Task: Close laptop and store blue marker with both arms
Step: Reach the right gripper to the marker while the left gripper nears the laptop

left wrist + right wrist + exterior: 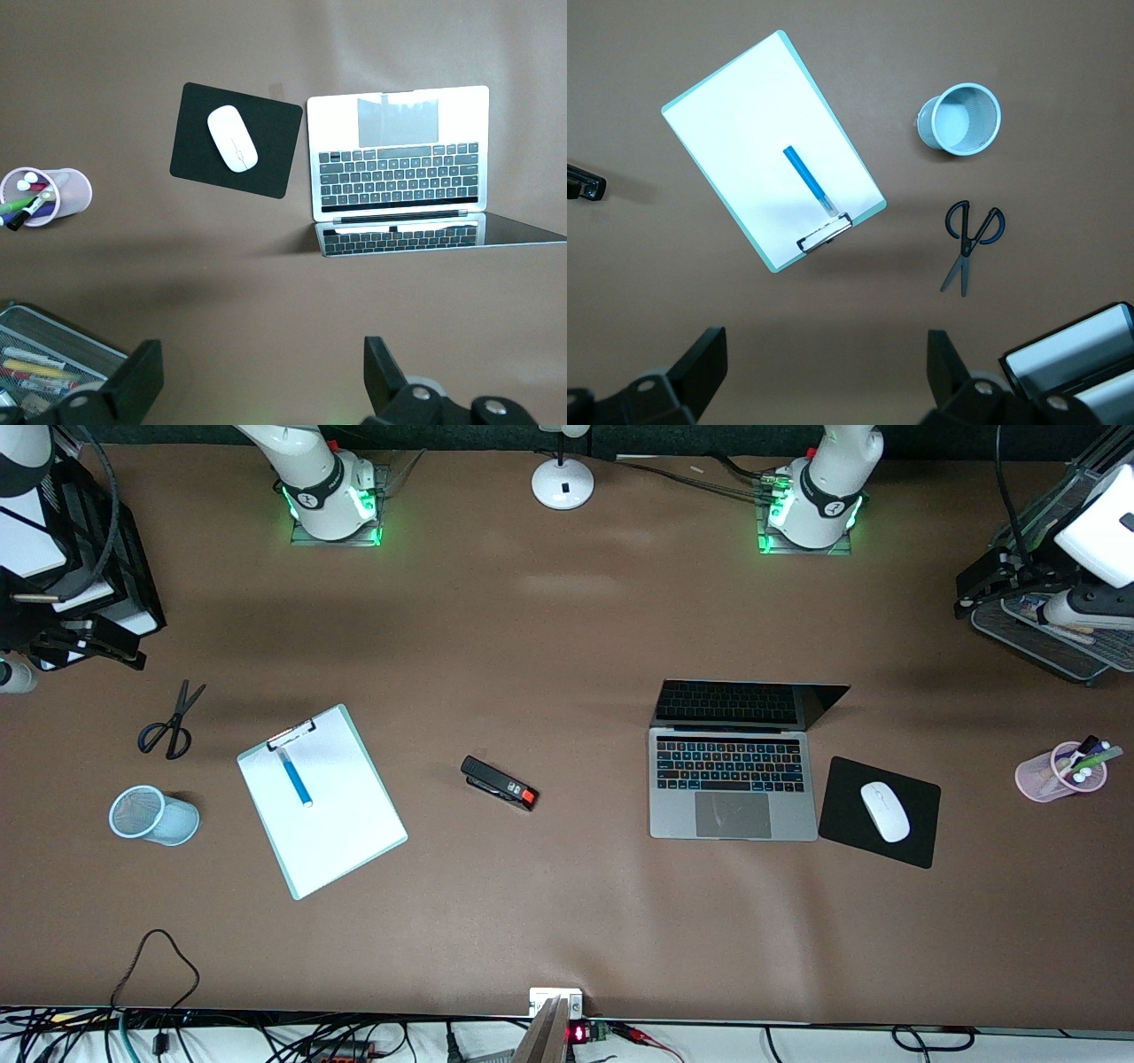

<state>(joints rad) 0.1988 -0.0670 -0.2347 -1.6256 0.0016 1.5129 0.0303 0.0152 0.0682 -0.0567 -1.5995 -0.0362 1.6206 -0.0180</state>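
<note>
The brown worktop (567, 646) carries two loose groups of things. Toward the right arm's end, the blue marker (294, 777) lies on the white sheet of a clipboard (337, 824), one end close under the black clip. Black scissors (171, 724) lie beside the clipboard, closer to that end edge, and a pale blue mesh cup (152, 815) sits nearer the front camera than the scissors; its inside shows nothing but mesh. A black stapler (499, 783) with a red tip lies between the clipboard and the laptop (732, 797), well apart from both.

The laptop stands open toward the left arm's end, lid raised and dark screen facing the camera edge. Just beside it a black mouse pad (912, 840) bears a white mouse (884, 811). Near the end edge a pink cup (1045, 777) holds several white-tipped pens (1088, 760), green, purple and black among them. A wire tray (35, 341) at the corner by the left arm's base holds markers lying flat.

The left claw (264, 376) hangs high over bare worktop between the laptop and the base edge, fingers spread wide, released. The right claw (827, 367) hangs likewise high above the clipboard area, fingers spread, grasping nothing. Nothing lies between either claw and its target below.
</note>
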